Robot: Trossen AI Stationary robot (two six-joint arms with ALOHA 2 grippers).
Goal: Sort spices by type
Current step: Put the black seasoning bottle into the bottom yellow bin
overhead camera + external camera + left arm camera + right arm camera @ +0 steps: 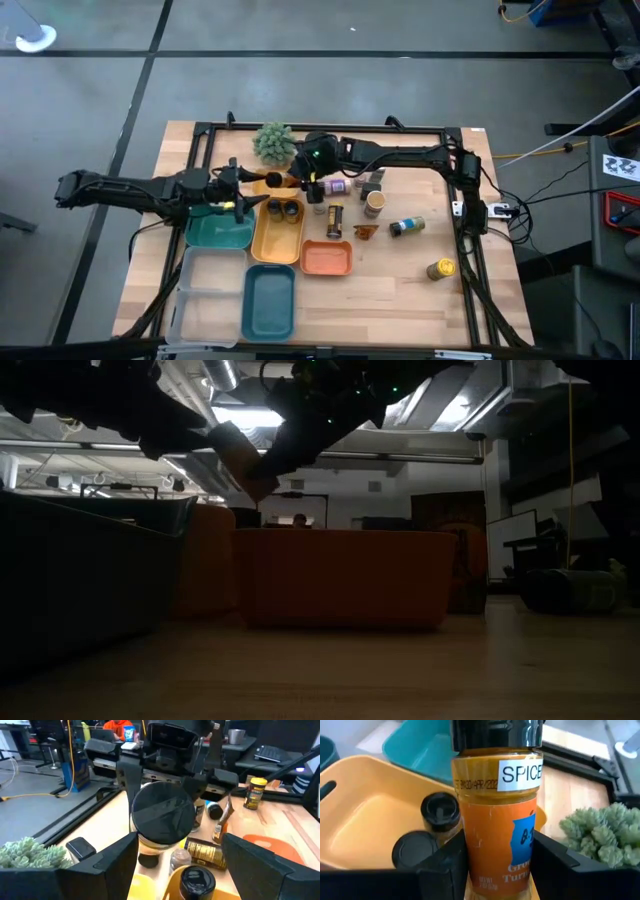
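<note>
Left hand (240,200) of mine hangs spread wide and holding nothing over the glossy yellow tray (262,242), where two round black-capped jars (284,210) stand. Facing it, my right hand (303,182) clamps a smooth cylindrical turmeric jar (497,815), orange powder under a black cap, just beside the fuzzy green plant (274,142). More jars lie scattered rightward on the pale wooden surface (400,290).

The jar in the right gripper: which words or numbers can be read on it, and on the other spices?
"SPICE" on the white label of the held jar
"APR/202", partly readable, in the date stamp on the same jar
"Gro" and "Tur", cut off by the right gripper
Labels on the other jars: too small or blurred to read
</note>
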